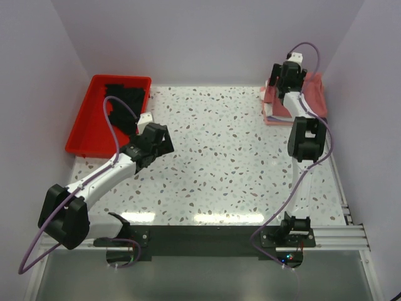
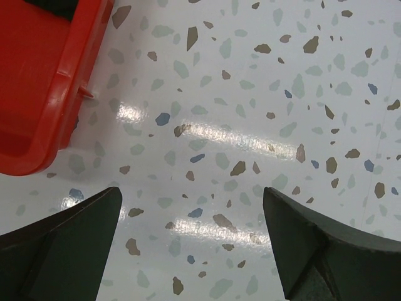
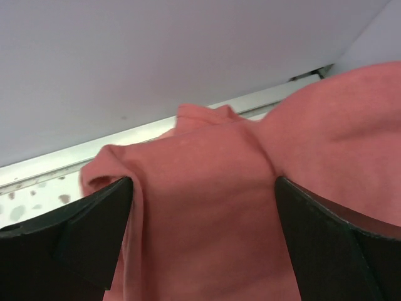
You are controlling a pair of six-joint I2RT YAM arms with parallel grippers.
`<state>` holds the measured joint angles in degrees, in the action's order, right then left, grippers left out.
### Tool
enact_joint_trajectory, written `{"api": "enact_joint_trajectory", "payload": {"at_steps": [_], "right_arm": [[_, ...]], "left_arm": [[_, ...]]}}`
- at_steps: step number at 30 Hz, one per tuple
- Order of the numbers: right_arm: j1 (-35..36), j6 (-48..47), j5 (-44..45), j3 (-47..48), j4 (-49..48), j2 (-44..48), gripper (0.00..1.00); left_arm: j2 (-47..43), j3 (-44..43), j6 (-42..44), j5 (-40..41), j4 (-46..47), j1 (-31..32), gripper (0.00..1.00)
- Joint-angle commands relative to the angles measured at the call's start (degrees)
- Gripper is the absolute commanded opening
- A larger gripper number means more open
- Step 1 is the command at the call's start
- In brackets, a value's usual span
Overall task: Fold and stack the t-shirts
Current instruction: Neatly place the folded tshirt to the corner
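Observation:
A black t-shirt [image 1: 125,100] lies crumpled in the red tray [image 1: 88,135] at the far left. At the far right corner sits a stack of pinkish t-shirts [image 1: 313,94]. My right gripper [image 1: 285,78] hangs just over that stack, jaws wide apart. In the right wrist view its fingers [image 3: 94,219] flank the dusty-rose top shirt [image 3: 207,207], which bulges up between them and is not pinched. My left gripper [image 1: 161,141] hovers open above bare table beside the tray. The left wrist view shows this gripper [image 2: 192,200] with nothing between its jaws.
The tray's red corner [image 2: 44,94] lies close to the upper left of my left fingers. The back wall [image 3: 156,63] and a metal table rim [image 3: 263,100] run right behind the stack. A side wall stands to the right of the stack.

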<state>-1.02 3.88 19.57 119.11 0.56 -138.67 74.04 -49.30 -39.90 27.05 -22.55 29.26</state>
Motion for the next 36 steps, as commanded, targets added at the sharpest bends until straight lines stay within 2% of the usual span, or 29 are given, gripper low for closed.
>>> {"api": "enact_joint_trajectory", "payload": {"at_steps": [1, 8, 13, 15, 24, 32, 36], "right_arm": [[-2.67, 0.69, 1.35, 0.86, -3.28, 2.36, 0.99], [-4.52, -0.19, -2.51, 1.04, -5.56, 1.56, 0.99], [-4.43, -0.45, -14.44, 1.65, -5.22, 2.18, 0.99], [-4.26, 0.42, -16.23, 2.18, -4.34, 2.0, 0.99], [-2.85, -0.54, -17.38, 7.54, 0.57, -1.69, 0.99], [-2.85, 1.04, -14.04, 10.0, 3.21, -5.29, 0.99], [-2.85, 1.22, -14.73, 14.38, 6.47, -8.45, 0.99]], "left_arm": [[0.4, -1.24, -0.36, -0.5, 3.12, -0.34, 1.0], [1.81, -2.29, -0.18, -0.86, 3.38, -0.34, 1.0], [3.04, -3.08, -0.18, -1.3, 3.39, -0.34, 1.0], [3.39, -3.26, -0.18, -1.56, 3.39, -0.34, 1.0], [2.78, -3.09, -0.18, -1.3, 2.77, -0.34, 1.0], [2.6, -2.91, 0.0, -0.77, 2.33, -0.34, 1.0], [2.78, -2.65, 0.0, -0.94, 2.86, -0.34, 1.0]]}}
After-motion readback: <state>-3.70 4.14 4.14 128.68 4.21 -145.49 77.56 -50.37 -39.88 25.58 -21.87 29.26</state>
